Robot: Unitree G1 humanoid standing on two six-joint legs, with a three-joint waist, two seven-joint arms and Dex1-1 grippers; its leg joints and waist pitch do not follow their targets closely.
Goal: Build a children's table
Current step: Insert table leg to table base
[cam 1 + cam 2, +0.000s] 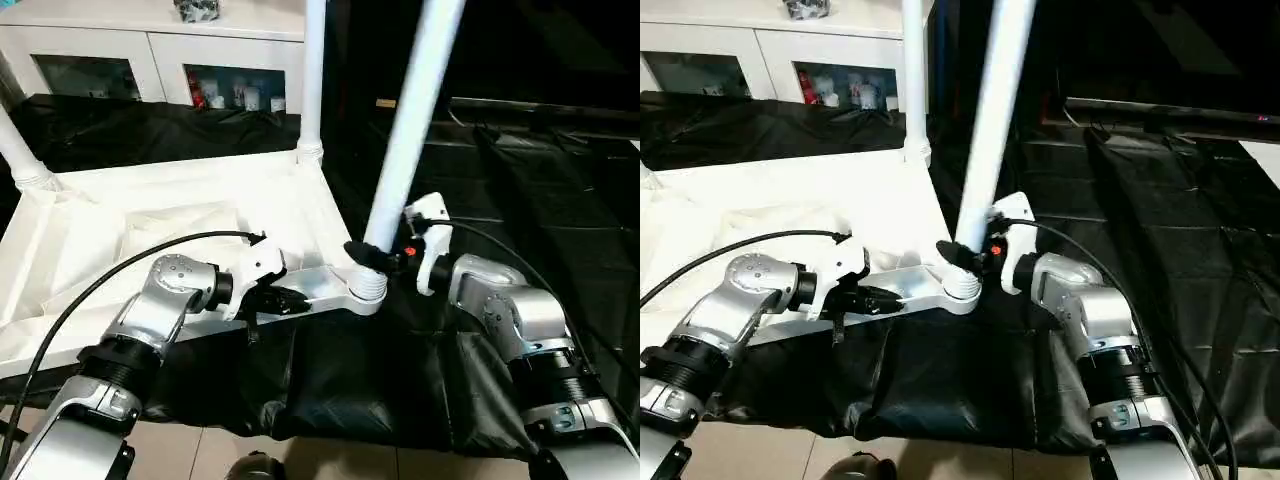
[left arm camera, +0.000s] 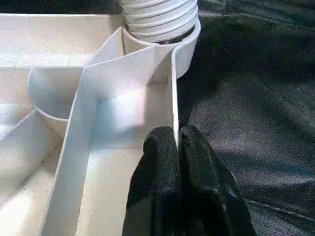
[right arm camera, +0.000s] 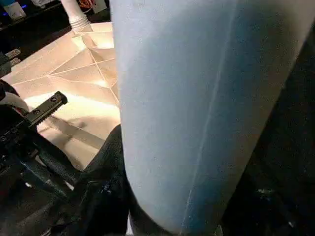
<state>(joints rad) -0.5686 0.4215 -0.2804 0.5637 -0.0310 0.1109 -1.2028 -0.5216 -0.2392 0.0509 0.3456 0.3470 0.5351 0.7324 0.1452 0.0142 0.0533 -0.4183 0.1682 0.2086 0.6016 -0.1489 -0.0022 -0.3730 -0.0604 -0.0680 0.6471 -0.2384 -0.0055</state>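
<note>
Centre frame, the upturned children's table (image 1: 200, 215) lies on the black worktop (image 1: 520, 200); two legs stand seated. Right gripper (image 1: 375, 258) clasps the third leg (image 1: 410, 130) at its socket (apparently half-seated); left gripper (image 2: 177, 147) pinches the rim.

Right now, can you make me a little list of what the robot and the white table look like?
table top: white table top lies upside down on the black cover
standing legs: one leg at the far corner, another at the left corner
near leg: leg leaning in the near corner socket
left pincer: left pincer shut on the table top's thin side wall
right pincer: right pincer closed around the near leg's base
behind: white cabinet
</note>
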